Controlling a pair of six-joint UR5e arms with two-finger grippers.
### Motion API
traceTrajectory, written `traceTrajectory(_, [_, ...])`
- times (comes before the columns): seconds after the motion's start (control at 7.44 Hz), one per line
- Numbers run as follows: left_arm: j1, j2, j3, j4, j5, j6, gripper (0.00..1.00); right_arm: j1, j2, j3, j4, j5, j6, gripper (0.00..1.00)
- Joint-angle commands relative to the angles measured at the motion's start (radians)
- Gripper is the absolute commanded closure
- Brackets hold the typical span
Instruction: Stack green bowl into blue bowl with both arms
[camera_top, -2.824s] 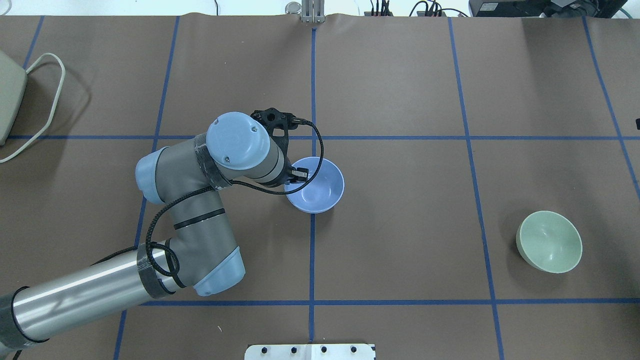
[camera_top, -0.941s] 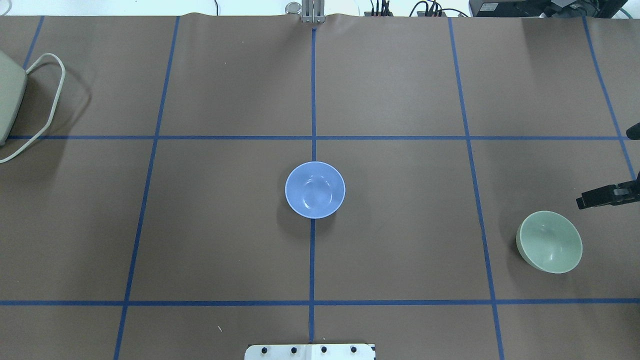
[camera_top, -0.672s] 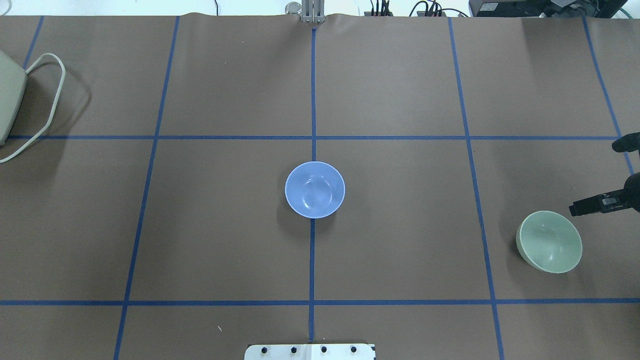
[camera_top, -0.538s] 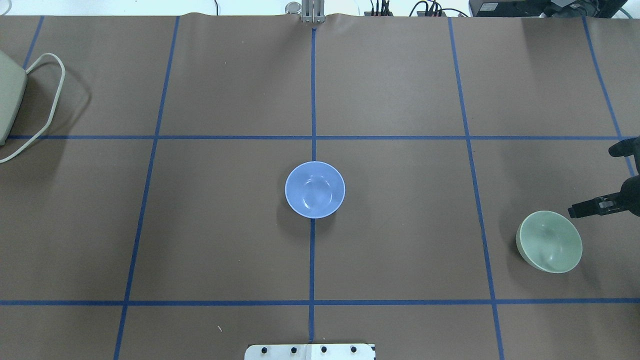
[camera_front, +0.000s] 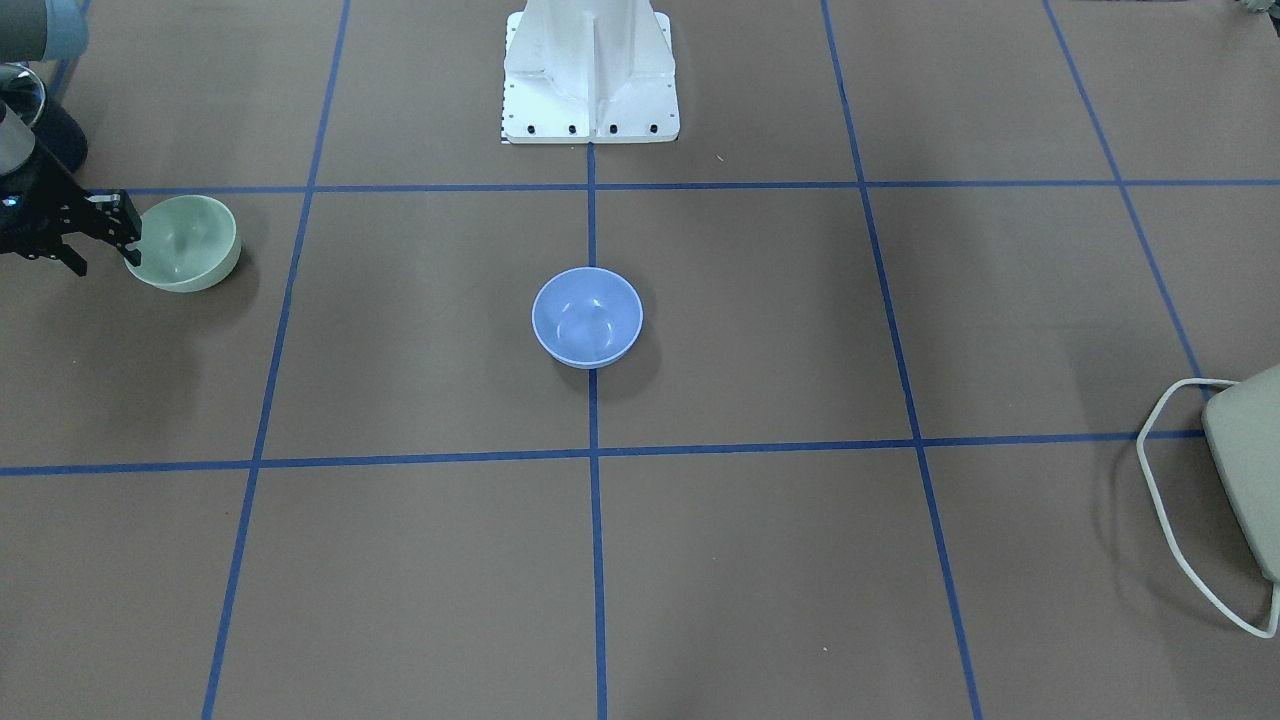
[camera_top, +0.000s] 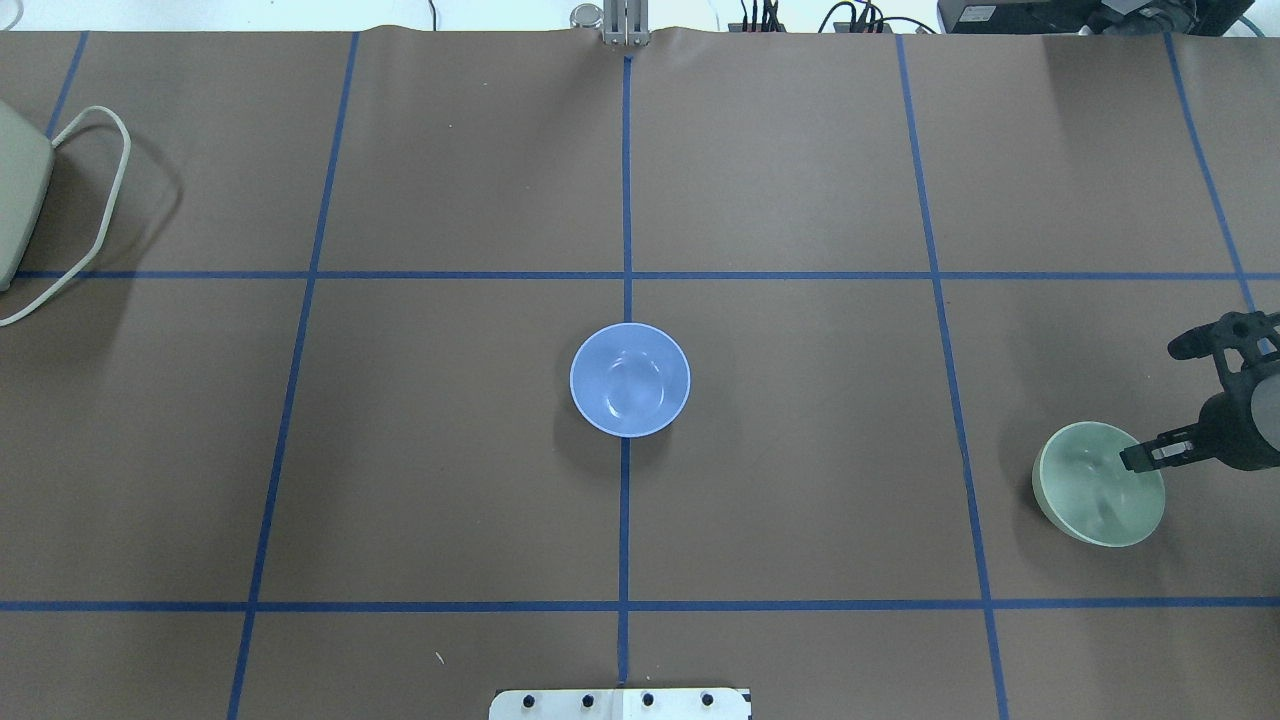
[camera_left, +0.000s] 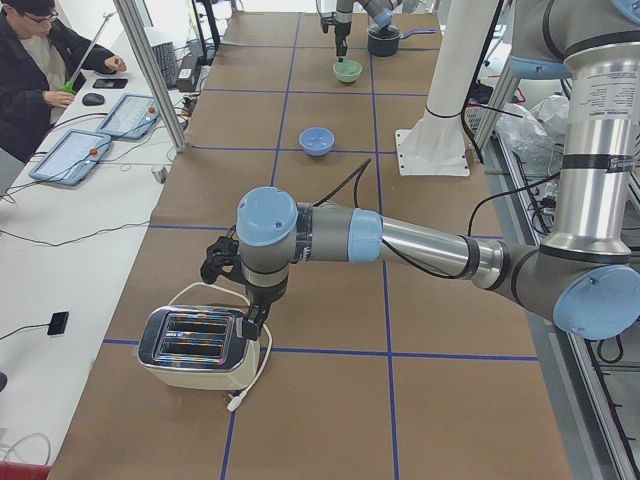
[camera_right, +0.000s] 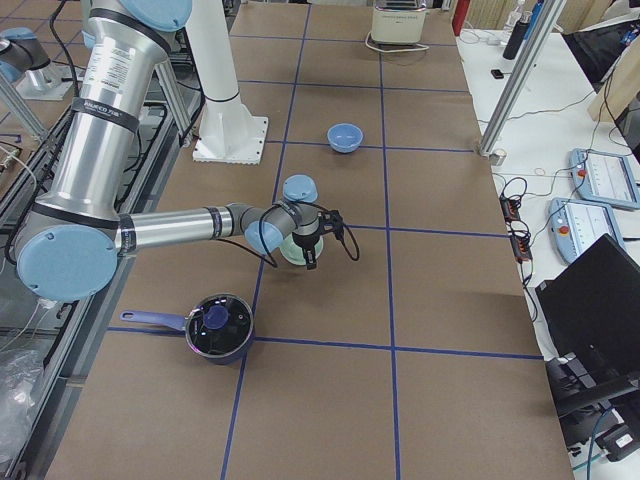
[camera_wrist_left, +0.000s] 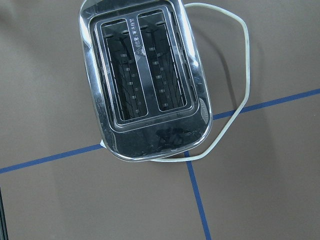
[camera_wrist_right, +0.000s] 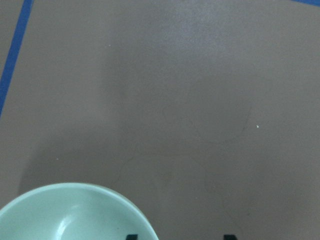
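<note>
The pale green bowl (camera_top: 1090, 495) stands upright at the table's right side and also shows in the front view (camera_front: 190, 240) and the right wrist view (camera_wrist_right: 75, 212). My right gripper (camera_top: 1145, 458) is open at the bowl's right rim. One fingertip (camera_wrist_right: 131, 236) is over the rim and the other is outside it. The gripper also shows in the front view (camera_front: 103, 252). The blue bowl (camera_top: 630, 380) stands alone at the table's middle. My left gripper (camera_left: 250, 318) hangs over the toaster, far from both bowls; I cannot tell whether it is open or shut.
A chrome toaster (camera_wrist_left: 145, 85) with a white cord lies under the left wrist at the table's left end (camera_top: 15, 200). A dark pot with a glass lid (camera_right: 218, 325) stands beyond the green bowl at the right end. The white stand (camera_front: 590, 70) is at the robot's side.
The left arm let go of the blue bowl and withdrew out of the overhead view. The right gripper came in from the right edge and moved down to the green bowl's rim.
</note>
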Motion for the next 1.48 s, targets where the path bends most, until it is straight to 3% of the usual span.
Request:
traceTrajectory(0.0, [0.0,0.003,-0.003,-0.002,-0.003,0.001,0.01,-0.021,-0.004,-0.002,0.001,-0.004,-0.002,0.99])
traceTrajectory(0.27, [-0.001,0.003,-0.003,-0.002,-0.005,0.003,0.01,-0.017,-0.012,0.01,0.007,0.0,-0.006,1.0])
traceTrajectory(0.54, [0.0,0.004,-0.001,-0.002,-0.005,0.001,0.01,0.079,0.008,0.044,0.008,0.074,-0.002,1.0])
traceTrajectory(0.67, [0.0,0.012,-0.003,-0.002,-0.002,-0.006,0.01,0.135,0.07,0.041,0.007,0.136,0.0,1.0])
traceTrajectory(0.81, [0.007,0.021,0.005,-0.002,-0.003,-0.048,0.01,0.15,0.125,0.04,-0.005,0.142,0.012,1.0])
traceTrajectory(0.94, [0.007,0.048,-0.009,-0.011,-0.005,-0.13,0.01,0.152,0.208,0.044,-0.009,0.149,0.161,1.0])
traceTrajectory(1.08, [0.007,0.07,-0.013,-0.046,-0.005,-0.146,0.01,0.152,0.346,0.05,-0.089,0.157,0.34,1.0])
traceTrajectory(1.34, [0.008,0.102,-0.015,-0.1,-0.005,-0.152,0.01,0.076,0.638,0.101,-0.494,0.128,0.428,1.0])
